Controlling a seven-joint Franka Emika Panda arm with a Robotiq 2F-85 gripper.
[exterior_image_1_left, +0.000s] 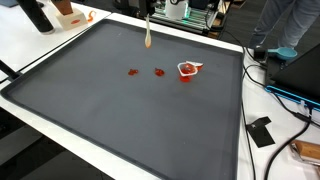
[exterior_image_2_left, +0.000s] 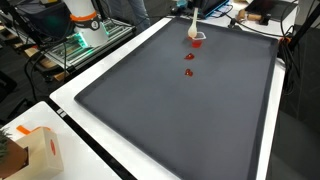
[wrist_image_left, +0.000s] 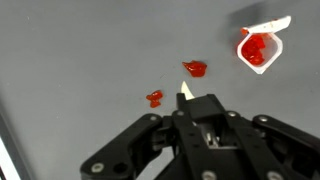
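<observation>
Claw (wrist_image_left: 190, 108) at bottom centre of the wrist view, clamped on a pale stick (wrist_image_left: 185, 92). I note its tip near red blobs (wrist_image_left: 196, 68); small cup (wrist_image_left: 258, 48) upper right, grey mat (wrist_image_left: 80, 50) beneath.

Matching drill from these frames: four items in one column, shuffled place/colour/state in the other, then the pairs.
1 cup
2 mat
3 stick
4 red bits

A dark grey, flat under everything
B clamped in the gripper, pointing down
C white, red stuff inside
D loose on the mat, beside the cup

Pairs: 1-C, 2-A, 3-B, 4-D
</observation>
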